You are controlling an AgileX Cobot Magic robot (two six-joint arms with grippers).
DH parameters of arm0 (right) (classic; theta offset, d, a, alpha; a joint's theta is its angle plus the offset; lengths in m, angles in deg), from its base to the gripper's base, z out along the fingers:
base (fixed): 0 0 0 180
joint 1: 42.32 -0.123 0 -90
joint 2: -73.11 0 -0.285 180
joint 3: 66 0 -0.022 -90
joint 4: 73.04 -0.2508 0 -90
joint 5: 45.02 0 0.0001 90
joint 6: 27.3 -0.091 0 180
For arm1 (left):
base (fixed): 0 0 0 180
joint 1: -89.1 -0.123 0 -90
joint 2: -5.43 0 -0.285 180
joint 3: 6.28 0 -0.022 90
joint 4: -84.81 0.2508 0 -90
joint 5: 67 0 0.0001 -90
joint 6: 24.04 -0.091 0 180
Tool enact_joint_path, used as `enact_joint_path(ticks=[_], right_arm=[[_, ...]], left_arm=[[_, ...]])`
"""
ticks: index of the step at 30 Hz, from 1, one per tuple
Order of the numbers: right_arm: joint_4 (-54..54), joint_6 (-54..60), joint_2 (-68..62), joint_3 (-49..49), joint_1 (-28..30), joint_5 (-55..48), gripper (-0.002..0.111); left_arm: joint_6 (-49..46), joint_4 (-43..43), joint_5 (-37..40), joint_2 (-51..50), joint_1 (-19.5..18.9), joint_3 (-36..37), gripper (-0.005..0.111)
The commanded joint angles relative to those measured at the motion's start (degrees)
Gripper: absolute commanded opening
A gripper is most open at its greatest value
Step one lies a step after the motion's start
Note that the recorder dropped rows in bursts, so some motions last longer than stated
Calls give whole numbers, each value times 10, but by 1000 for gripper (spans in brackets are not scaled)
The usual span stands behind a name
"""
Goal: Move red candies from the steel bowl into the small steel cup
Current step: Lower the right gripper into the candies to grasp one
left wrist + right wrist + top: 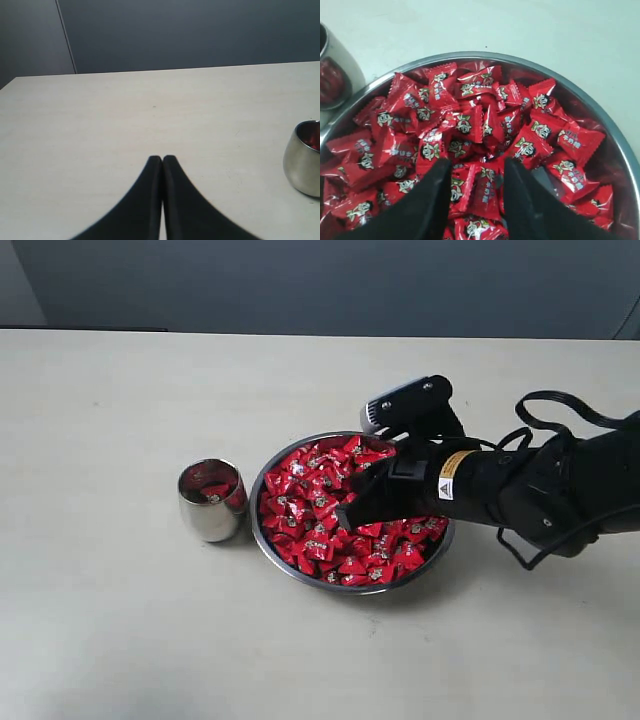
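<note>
My right gripper [477,167] stood parted, touching crinkly red-wrapped candies [465,122] in the wide, shiny steel bowl [530,61]. My left gripper [162,159] was clenched, empty.

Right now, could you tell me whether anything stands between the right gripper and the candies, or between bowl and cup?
Nothing visible does: the right gripper, jaws open, sits directly over the red candies, and the small steel cup stands beside the steel bowl.
</note>
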Motion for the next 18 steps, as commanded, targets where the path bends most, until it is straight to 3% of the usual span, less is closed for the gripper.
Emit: enact_joint_path(ticks=[1, 18], right_arm=[[-1, -13, -16, -7, 0, 8, 33], [-1, -44, -77, -81, -18, -66, 33]], left_arm=[[1, -2, -1, 3, 0, 2, 0], [1, -2, -1, 3, 0, 2, 0]])
